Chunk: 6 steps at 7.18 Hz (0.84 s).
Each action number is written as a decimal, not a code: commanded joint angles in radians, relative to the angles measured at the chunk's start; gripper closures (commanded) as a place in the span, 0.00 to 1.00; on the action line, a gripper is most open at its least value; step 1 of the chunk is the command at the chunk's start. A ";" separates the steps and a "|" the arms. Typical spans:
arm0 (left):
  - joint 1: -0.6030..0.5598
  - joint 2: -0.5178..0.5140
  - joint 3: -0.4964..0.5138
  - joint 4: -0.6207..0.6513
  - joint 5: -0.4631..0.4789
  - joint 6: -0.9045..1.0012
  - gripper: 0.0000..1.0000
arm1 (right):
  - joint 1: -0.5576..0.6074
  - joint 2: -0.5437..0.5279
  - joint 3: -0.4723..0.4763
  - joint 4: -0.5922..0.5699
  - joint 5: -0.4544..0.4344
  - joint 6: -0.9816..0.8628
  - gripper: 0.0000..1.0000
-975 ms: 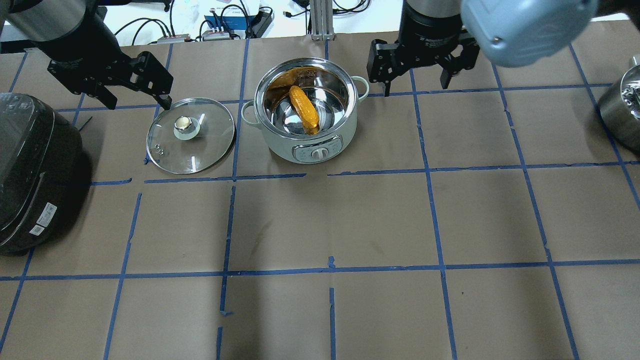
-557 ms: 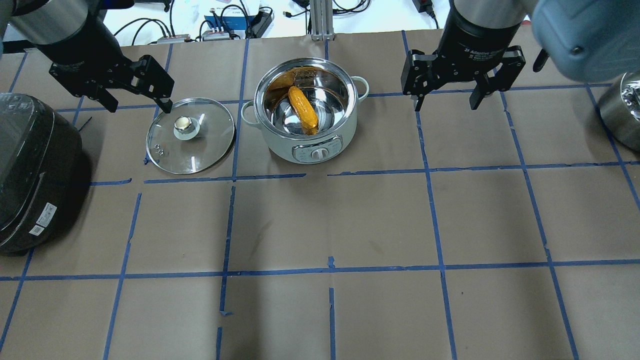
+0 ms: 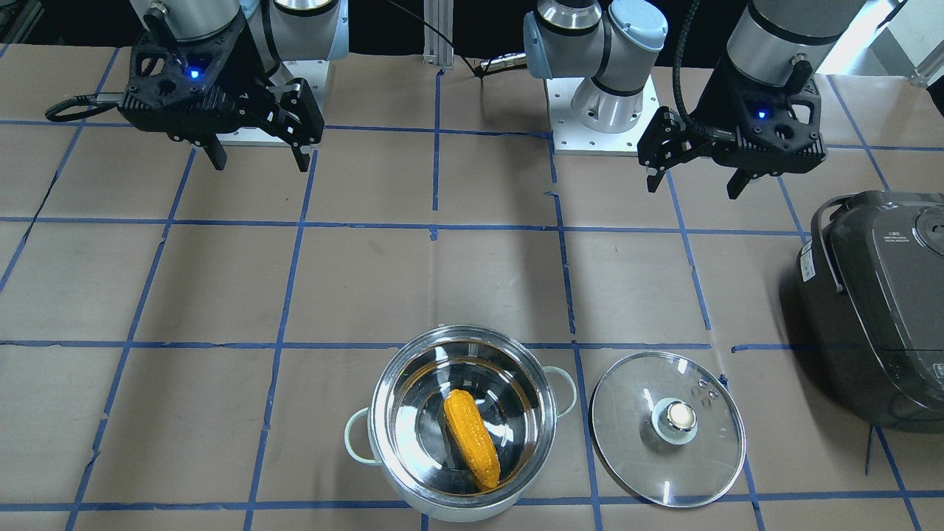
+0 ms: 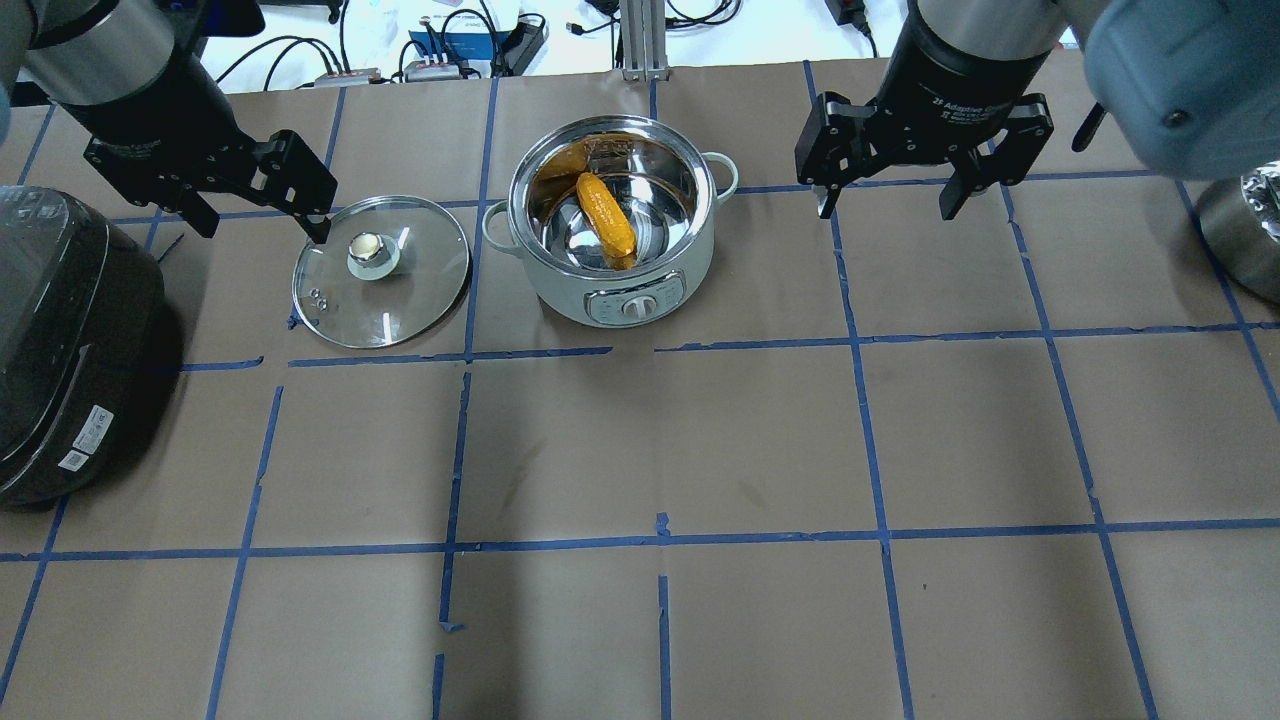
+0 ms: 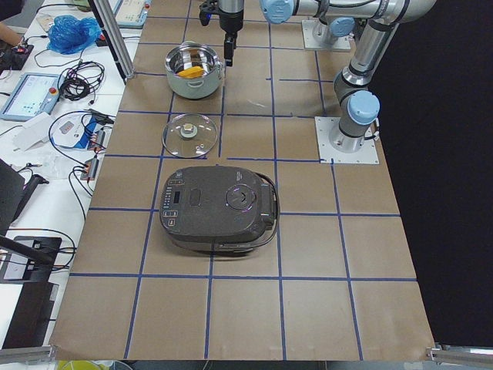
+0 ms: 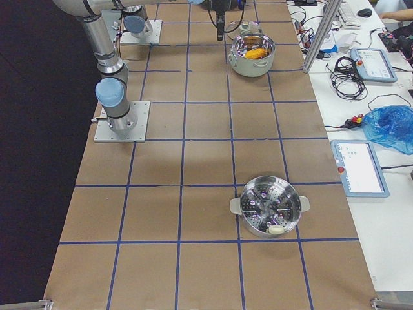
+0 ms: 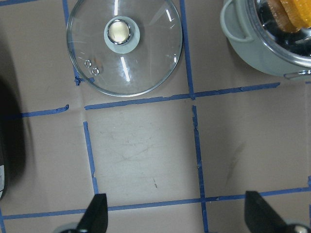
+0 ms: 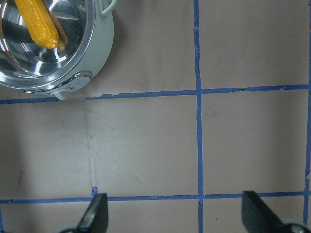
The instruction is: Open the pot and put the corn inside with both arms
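Note:
The steel pot (image 4: 692,278) stands uncovered at the far middle of the table, with the yellow-orange corn (image 4: 606,218) lying inside it. Its glass lid (image 4: 405,312) lies flat on the table to the pot's left, knob up. My left gripper (image 4: 264,228) is open and empty, above bare table, nearer to me than the lid. My right gripper (image 4: 885,210) is open and empty, above bare table right of the pot. The front view shows the pot (image 3: 375,444), corn (image 3: 472,439), lid (image 3: 633,444), left gripper (image 3: 693,188) and right gripper (image 3: 260,164).
A large dark rice cooker (image 4: 70,340) sits at the table's left edge, close to the lid. A second steel pot with a steamer insert (image 6: 271,210) stands at the far right. The arm bases (image 3: 605,110) are on the robot's side of the table.
My right gripper has moved right, away from the pot's handle, staying open. My left gripper has barely moved. Pot, corn and lid have not moved.

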State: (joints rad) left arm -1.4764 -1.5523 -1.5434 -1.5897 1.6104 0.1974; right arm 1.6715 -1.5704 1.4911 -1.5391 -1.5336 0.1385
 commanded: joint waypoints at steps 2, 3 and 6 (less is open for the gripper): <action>0.001 -0.005 -0.004 0.007 0.006 0.004 0.00 | 0.001 0.003 -0.002 -0.004 0.000 -0.007 0.00; 0.001 0.000 -0.007 0.007 -0.007 0.002 0.00 | 0.001 0.004 -0.002 -0.004 0.000 -0.008 0.00; 0.002 0.047 -0.049 -0.007 -0.023 0.002 0.00 | -0.001 0.012 -0.003 -0.022 -0.002 -0.013 0.00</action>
State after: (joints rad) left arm -1.4756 -1.5203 -1.5736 -1.5951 1.5899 0.1965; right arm 1.6712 -1.5598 1.4888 -1.5577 -1.5343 0.1274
